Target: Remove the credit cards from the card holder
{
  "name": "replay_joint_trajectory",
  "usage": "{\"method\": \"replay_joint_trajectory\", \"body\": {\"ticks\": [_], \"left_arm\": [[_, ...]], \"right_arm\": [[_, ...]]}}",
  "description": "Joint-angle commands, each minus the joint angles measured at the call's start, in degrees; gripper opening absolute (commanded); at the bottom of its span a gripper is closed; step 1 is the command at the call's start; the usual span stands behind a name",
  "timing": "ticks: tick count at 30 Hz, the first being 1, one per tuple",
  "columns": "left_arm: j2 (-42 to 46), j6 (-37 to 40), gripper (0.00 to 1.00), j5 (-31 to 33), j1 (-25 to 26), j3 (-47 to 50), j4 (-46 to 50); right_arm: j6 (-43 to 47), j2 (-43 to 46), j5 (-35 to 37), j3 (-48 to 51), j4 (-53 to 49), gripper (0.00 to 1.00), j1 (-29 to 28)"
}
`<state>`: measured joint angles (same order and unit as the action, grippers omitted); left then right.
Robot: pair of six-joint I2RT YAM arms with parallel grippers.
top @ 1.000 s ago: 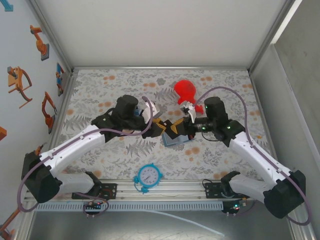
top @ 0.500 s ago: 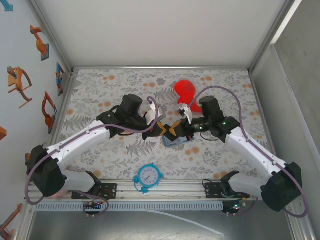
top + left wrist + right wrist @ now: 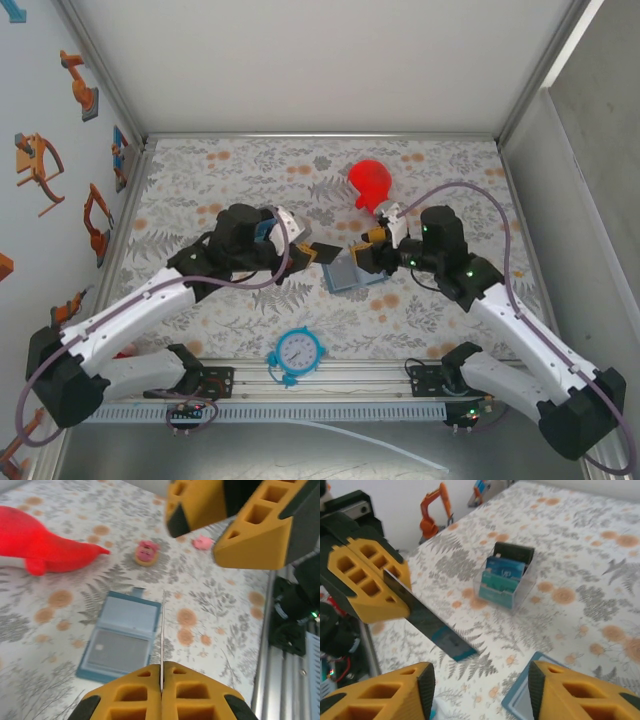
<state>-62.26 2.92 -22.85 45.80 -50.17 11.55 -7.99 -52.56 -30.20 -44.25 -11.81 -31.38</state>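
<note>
The card holder (image 3: 352,272) lies open on the floral table, lighter blue inside; in the left wrist view the card holder (image 3: 122,637) shows a grey card in its near pocket. My left gripper (image 3: 303,252) is shut on a dark card (image 3: 324,252) with a teal edge, held in the air left of the holder. That card (image 3: 162,630) is edge-on in the left wrist view, pinched by the left gripper (image 3: 161,672). My right gripper (image 3: 372,250) hovers open over the holder's far right corner. In the right wrist view the right gripper (image 3: 480,685) faces the dark card (image 3: 430,625) with nothing between its fingers.
A red soft toy (image 3: 370,182) lies behind the right gripper. A blue clock (image 3: 298,350) sits near the front rail. A clear box of cards (image 3: 505,580) stands on the table beyond the left gripper. Two small pink objects (image 3: 146,553) lie past the holder.
The two grippers, which met over the holder, have drawn apart. The left one moved left with the dark card in it; the right one backed off to the right.
</note>
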Motion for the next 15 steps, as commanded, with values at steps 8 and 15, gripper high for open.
{"method": "replay_joint_trajectory", "body": {"ticks": [8, 15], "left_arm": [[10.9, -21.4, 0.0, 10.1, -0.2, 10.8, -21.3], [10.9, -26.1, 0.0, 5.6, -0.2, 11.9, -28.1]], "right_arm": [[-25.7, -2.6, -3.5, 11.6, 37.0, 0.63, -0.1], [-34.3, -11.5, -11.2, 11.3, 54.0, 0.65, -0.2]]}}
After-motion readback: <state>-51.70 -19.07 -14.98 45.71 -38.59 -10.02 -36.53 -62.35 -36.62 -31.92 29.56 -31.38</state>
